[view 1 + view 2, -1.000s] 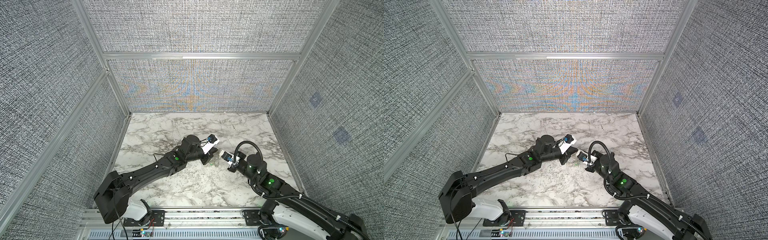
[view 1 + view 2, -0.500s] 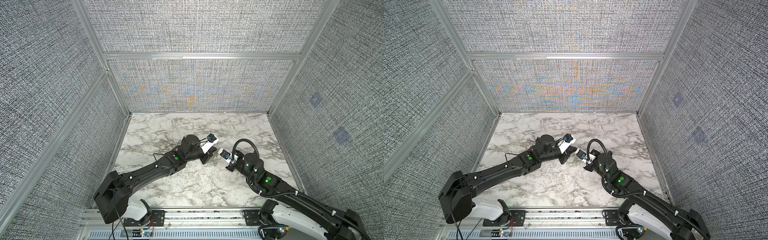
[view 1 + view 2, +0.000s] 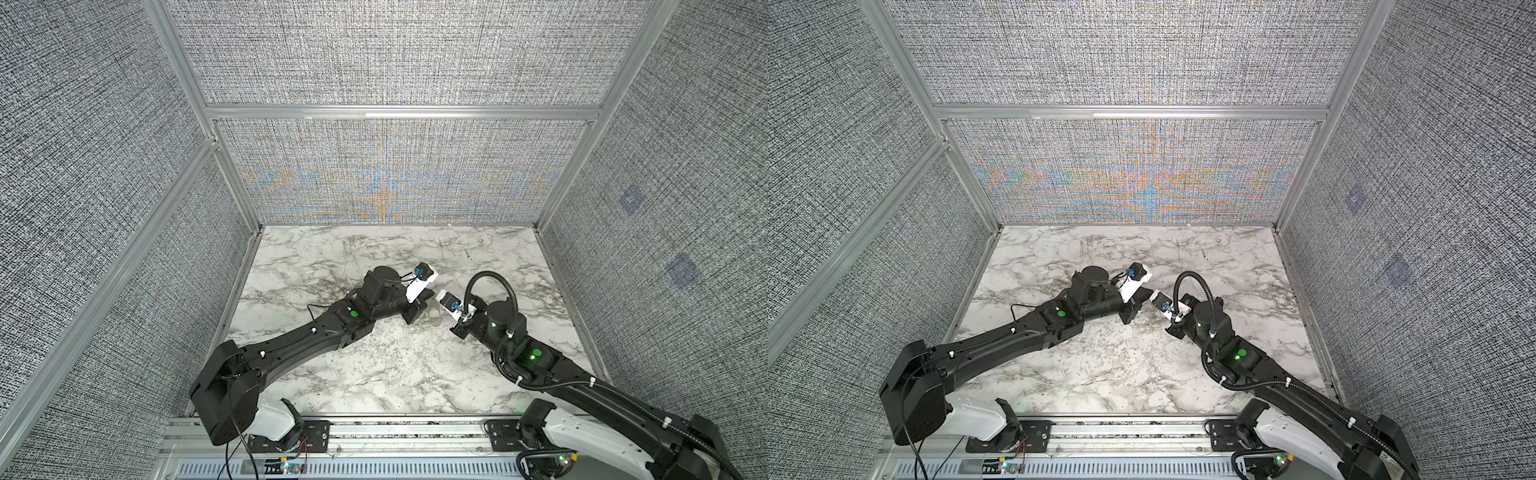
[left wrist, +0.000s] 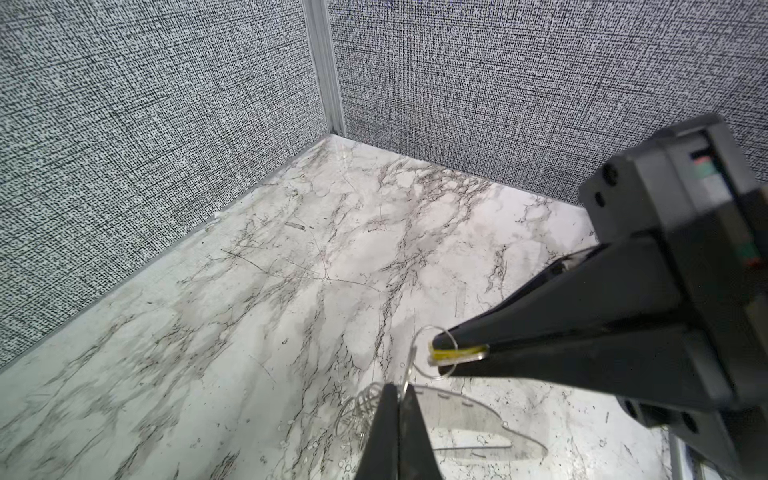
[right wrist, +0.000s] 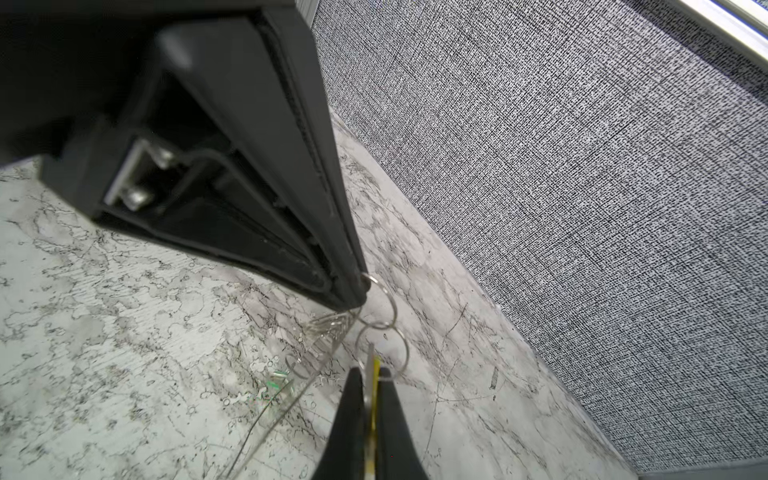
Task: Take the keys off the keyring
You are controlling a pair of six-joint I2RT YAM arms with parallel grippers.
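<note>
Obs: left pincer [image 4: 394, 395] clamps keyring [image 4: 478, 415] at its loops; right pincer [image 5: 372, 376] clamps yellow-tagged key [image 4: 457, 354] just beside, small ring [image 5: 405, 351] linking both. Pull likely runs straight away from left pincer.

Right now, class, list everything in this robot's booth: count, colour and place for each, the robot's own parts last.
key: one, silver with yellow tag, pinched in the right fingers
keyring: one, pale see-through-looking plate with silver wire rings, below the left fingers, which pinch a ring
green scrap: one, green, beside the plate; too blurred to name
table: one, white marble with grey veins, booth floor
walls: three, grey woven, around the table
arms: two, black, left arm and right arm meeting mid-table
fingers: two pairs, black, both shut
</note>
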